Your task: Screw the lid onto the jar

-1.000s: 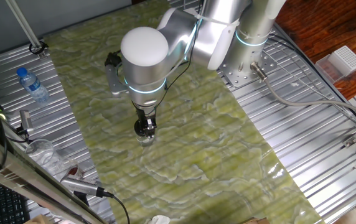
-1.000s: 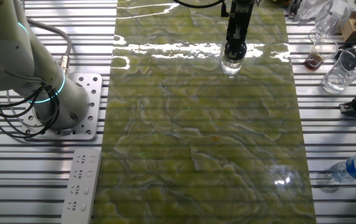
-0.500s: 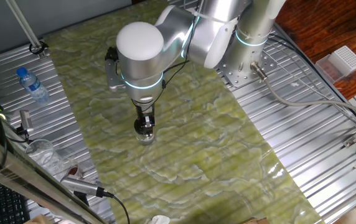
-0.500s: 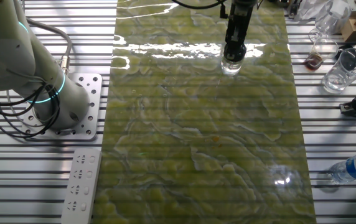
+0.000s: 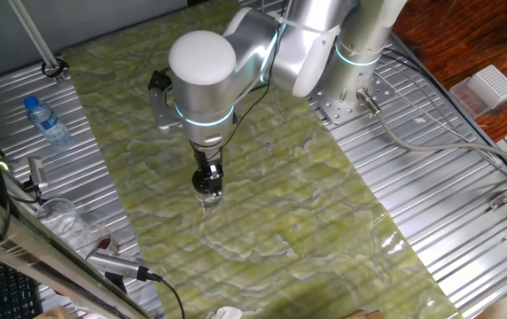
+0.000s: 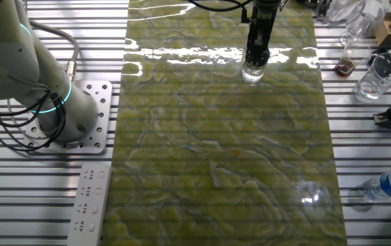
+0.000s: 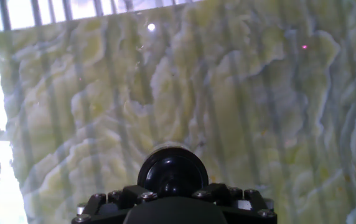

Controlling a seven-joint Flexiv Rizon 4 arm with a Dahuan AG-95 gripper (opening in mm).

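The small clear jar [image 5: 206, 201] stands on the green marbled mat, also seen in the other fixed view [image 6: 251, 74]. The black lid [image 7: 173, 173] sits on top of the jar, under the gripper tip. My gripper [image 5: 207, 182] points straight down and is shut on the lid; it also shows in the other fixed view [image 6: 254, 60]. In the hand view the round black lid fills the space just ahead of the gripper body [image 7: 175, 208], and the jar below it is hidden.
A water bottle with a blue cap [image 5: 46, 121] stands on the metal slats at the left, also in the other fixed view [image 6: 390, 183]. Clear glassware [image 6: 375, 76] and clutter stand by the mat's edge. The arm's base [image 6: 65, 116] is bolted beside the mat.
The wrist has turned a little on the spot above the jar. The lid and the jar stay in the same place on the mat.
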